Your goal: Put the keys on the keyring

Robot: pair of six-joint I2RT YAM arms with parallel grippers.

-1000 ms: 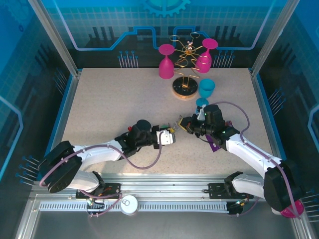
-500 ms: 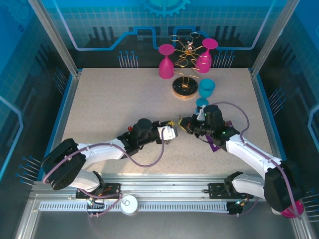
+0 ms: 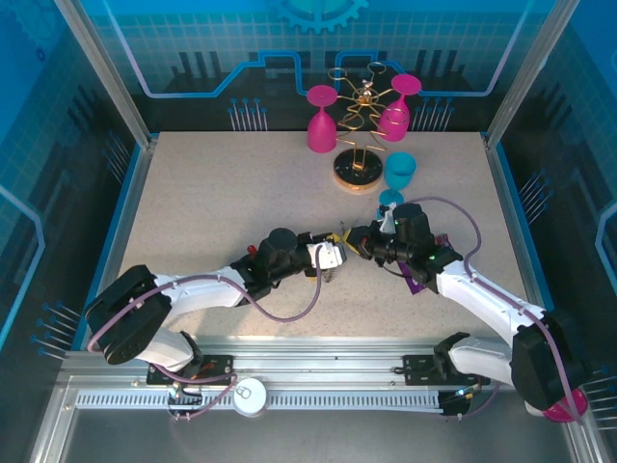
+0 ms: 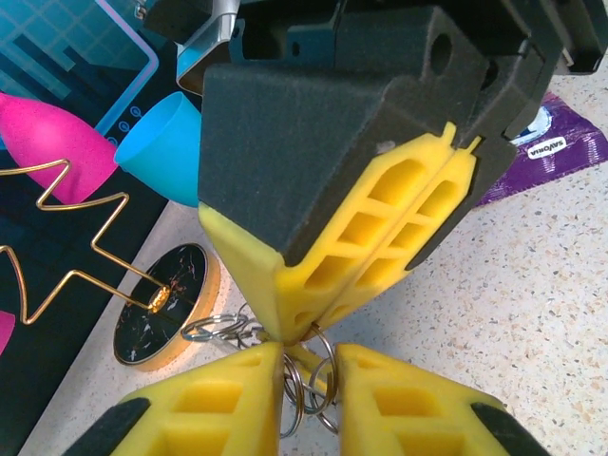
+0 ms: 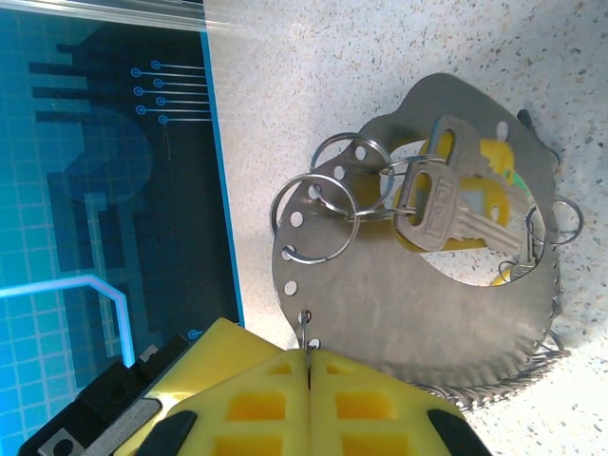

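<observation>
Where the two arms meet near the middle of the speckled beige table (image 3: 212,193), the right gripper (image 3: 355,239) has its yellow fingers pressed together on a small wire ring (image 5: 305,326). That ring passes through a hole in the rim of the large thin grey metal keyring (image 5: 380,304) with the jagged silvery edge. The keyring hangs over the table just beyond those fingertips, between the two grippers. The keys (image 5: 446,195), one plain silver and others with yellow and green plastic heads, sit across its middle beside a cluster of silver split rings (image 5: 323,209). The left gripper (image 3: 333,257) is just left of the right one. Its yellow fingers (image 4: 228,404) stand a narrow gap apart with split rings in the gap; I cannot tell whether they press on them.

On the far side stands the gold wire rack (image 3: 359,101) on its round wooden base (image 3: 356,174). Two pink plastic goblets (image 3: 321,121) are at its sides and a turquoise plastic cup (image 3: 401,171) is to its right, so that side is crowded. A purple printed packet (image 3: 416,282) lies under the right forearm.

The right wrist view gives the keyring's holes and the keys. The left wrist view gives the right fingers clamped, seen head-on, with base, cup and packet behind. From above, bare table opens to the left and far left, bounded by blue walls.
</observation>
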